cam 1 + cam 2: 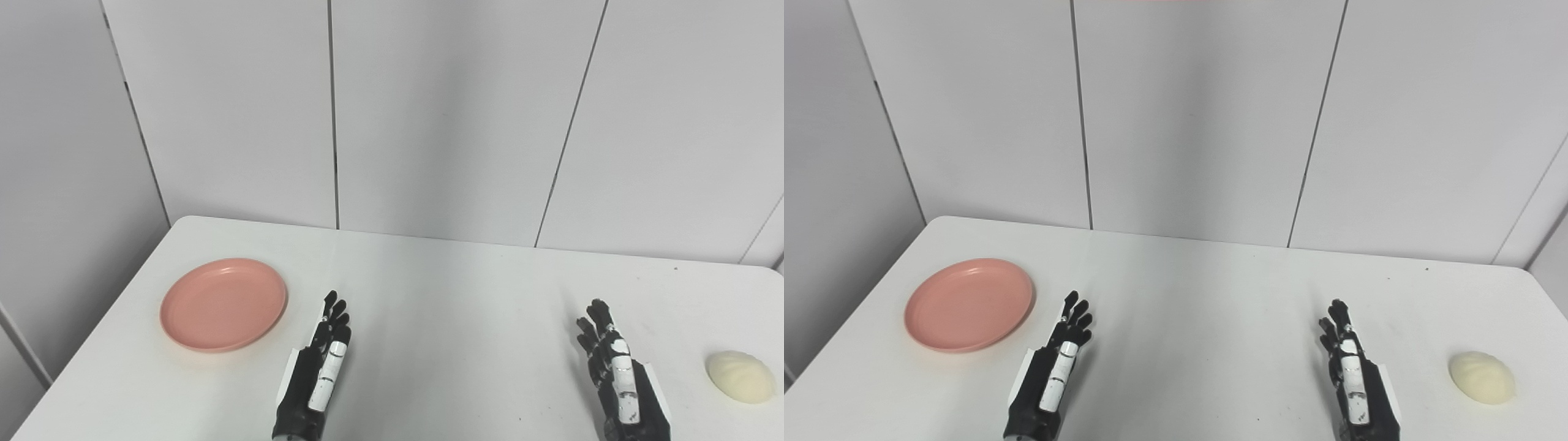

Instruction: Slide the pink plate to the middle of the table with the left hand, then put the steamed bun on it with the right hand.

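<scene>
A pink plate (223, 304) lies on the left part of the white table (441, 294), with nothing on it. My left hand (318, 367) is stretched out flat just to the right of the plate, open and apart from its rim. A pale steamed bun (740, 375) rests near the table's right edge. My right hand (615, 373) is also open, fingers straight, a short way left of the bun and not touching it.
Grey wall panels (429, 122) stand right behind the table's far edge. The table's left edge runs close past the plate, and its right edge lies just beyond the bun.
</scene>
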Controlling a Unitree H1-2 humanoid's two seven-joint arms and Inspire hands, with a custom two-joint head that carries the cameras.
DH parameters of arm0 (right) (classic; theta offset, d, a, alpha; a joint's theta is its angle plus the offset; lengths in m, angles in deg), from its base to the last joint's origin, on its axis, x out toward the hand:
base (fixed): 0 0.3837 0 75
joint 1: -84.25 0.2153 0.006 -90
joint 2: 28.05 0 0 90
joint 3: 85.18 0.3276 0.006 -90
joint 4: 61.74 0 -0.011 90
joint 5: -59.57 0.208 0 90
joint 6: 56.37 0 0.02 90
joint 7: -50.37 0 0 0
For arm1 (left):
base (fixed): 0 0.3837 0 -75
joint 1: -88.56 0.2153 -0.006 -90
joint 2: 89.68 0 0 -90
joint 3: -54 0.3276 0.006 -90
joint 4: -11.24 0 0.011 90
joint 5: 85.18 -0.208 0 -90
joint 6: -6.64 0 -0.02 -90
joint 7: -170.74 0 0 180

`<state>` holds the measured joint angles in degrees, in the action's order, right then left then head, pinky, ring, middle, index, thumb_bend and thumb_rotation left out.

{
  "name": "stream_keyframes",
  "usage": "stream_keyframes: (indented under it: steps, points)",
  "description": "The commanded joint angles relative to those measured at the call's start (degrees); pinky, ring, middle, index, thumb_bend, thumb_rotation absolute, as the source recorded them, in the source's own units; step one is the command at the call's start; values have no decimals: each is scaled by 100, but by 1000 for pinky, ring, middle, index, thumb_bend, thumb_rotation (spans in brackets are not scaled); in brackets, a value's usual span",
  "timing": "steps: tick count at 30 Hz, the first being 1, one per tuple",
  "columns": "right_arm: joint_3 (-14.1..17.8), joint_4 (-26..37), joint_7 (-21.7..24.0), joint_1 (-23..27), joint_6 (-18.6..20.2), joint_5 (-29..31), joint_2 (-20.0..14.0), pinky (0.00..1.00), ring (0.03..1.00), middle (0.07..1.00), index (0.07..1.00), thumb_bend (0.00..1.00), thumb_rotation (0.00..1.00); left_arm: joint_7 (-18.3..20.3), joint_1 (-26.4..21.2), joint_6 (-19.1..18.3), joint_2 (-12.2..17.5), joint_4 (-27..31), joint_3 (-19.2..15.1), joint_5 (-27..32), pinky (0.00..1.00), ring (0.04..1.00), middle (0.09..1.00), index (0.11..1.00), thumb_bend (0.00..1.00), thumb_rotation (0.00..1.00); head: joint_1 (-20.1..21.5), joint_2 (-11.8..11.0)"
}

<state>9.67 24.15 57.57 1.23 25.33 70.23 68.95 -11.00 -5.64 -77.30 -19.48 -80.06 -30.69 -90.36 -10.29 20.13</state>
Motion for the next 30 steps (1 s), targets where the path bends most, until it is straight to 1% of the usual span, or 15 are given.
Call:
stream_keyframes:
  steps: [1, 5, 6, 7, 11, 13, 14, 16, 18, 21, 22, 25, 27, 28, 30]
  points:
    - [-30, -355, 22, -175, -299, -52, 95, 977, 961, 990, 970, 812, 1000, 44, -37, 214, 27, -84, -53, 132, 970, 970, 991, 1000, 689, 936, 34, 4]
    - [-58, -405, -32, -162, -385, -135, 170, 958, 948, 978, 966, 797, 1000, 86, -97, 225, 8, 47, -127, 395, 975, 969, 980, 1000, 643, 923, 177, 16]
    - [-60, -415, -36, -161, -395, -143, 184, 940, 935, 966, 955, 792, 1000, 104, -139, 222, 8, 113, -150, 480, 993, 972, 976, 1000, 673, 942, 202, 18]
    - [-63, -425, -46, -161, -403, -158, 200, 937, 934, 964, 954, 793, 1000, 124, -203, 233, -8, 223, -193, 626, 994, 972, 975, 1000, 677, 943, 245, 26]
    - [-80, -385, -80, -179, -367, -236, 244, 921, 924, 956, 944, 802, 1000, 199, -426, 132, -27, 635, -353, 1072, 978, 954, 979, 1000, 726, 890, 297, 42]
    - [-85, -358, -88, -192, -345, -270, 264, 920, 923, 953, 940, 795, 1000, 156, -628, -65, 12, 856, -432, 1144, 957, 950, 974, 1000, 786, 898, 306, 47]
    - [-89, -344, -91, -199, -333, -283, 273, 921, 924, 956, 941, 786, 1000, 115, -748, -192, 29, 969, -489, 1184, 928, 954, 966, 1000, 837, 888, 310, 50]
    - [-98, -321, -101, -206, -307, -314, 289, 921, 926, 957, 942, 778, 1000, 57, -942, -384, 71, 1107, -606, 1233, 907, 949, 953, 1000, 868, 875, 319, 56]
    - [-112, -284, -112, -209, -251, -346, 310, 918, 926, 959, 943, 771, 1000, -7, -1263, -411, 206, 1041, -830, 1277, 886, 928, 933, 999, 889, 854, 348, 66]
    - [-130, -244, -97, -216, -194, -353, 328, 918, 931, 964, 949, 770, 1000, -79, -1670, -410, 452, 899, -1134, 1267, 853, 922, 936, 992, 902, 856, 368, 71]
    - [-136, -232, -94, -219, -185, -357, 333, 914, 930, 963, 948, 774, 1000, -101, -1767, -387, 522, 852, -1216, 1237, 822, 912, 933, 984, 918, 855, 379, 80]
    - [-138, -193, -104, -229, -158, -357, 354, 909, 928, 957, 944, 770, 1000, -151, -2005, -296, 767, 694, -1411, 1138, 795, 908, 925, 966, 910, 875, 378, 91]
    - [-140, -156, -109, -235, -129, -368, 360, 914, 930, 957, 946, 755, 1000, -143, -2170, -284, 995, 529, -1563, 1222, 794, 894, 903, 895, 924, 890, 352, 126]
    - [-141, -146, -112, -237, -118, -380, 362, 912, 929, 955, 945, 752, 1000, -111, -2256, -284, 1126, 427, -1649, 1307, 821, 896, 889, 859, 912, 905, 352, 126]
    - [-148, -130, -112, -240, -96, -405, 361, 910, 927, 954, 947, 760, 1000, -67, -2395, -317, 1340, 253, -1781, 1423, 842, 900, 887, 866, 893, 917, 348, 135]
